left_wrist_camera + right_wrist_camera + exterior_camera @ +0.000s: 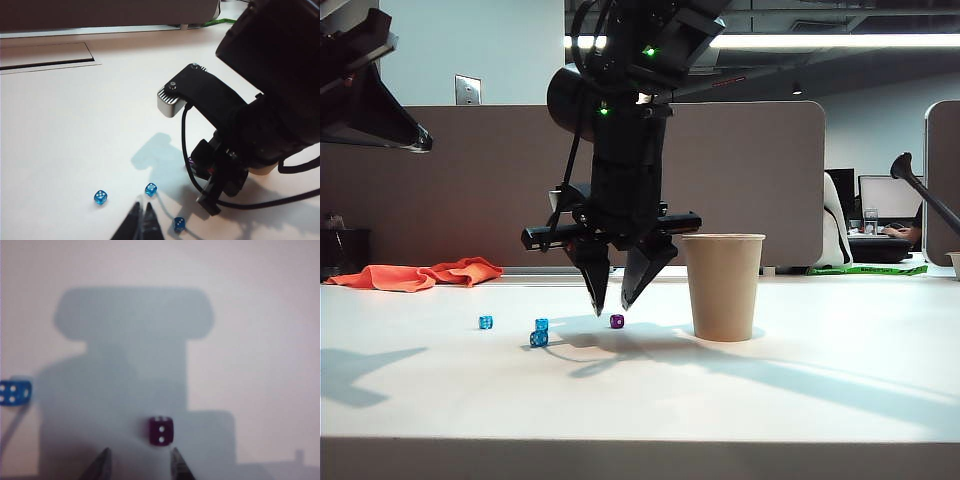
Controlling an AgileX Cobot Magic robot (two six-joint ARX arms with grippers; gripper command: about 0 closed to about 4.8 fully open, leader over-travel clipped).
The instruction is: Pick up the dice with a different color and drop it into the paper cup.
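Purple die just ahead of the spread right claw

Right claw (609,300) hangs over the bench (800,400), jaws apart and empty. Purple die (161,430) sits on the bench just beyond the fingertips and slightly toward one finger, so I judge a short forward-and-down move comes next. Paper cup (723,286) stands near, on the die's far side from the blue dice (539,333). Left claw (140,222) looks pressed together, farther off.

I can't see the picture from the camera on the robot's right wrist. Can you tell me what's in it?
A tiny purple die sits on a white table, just beyond the open right end effector, inside the arm's big shadow. A blue die peeks in at one edge.
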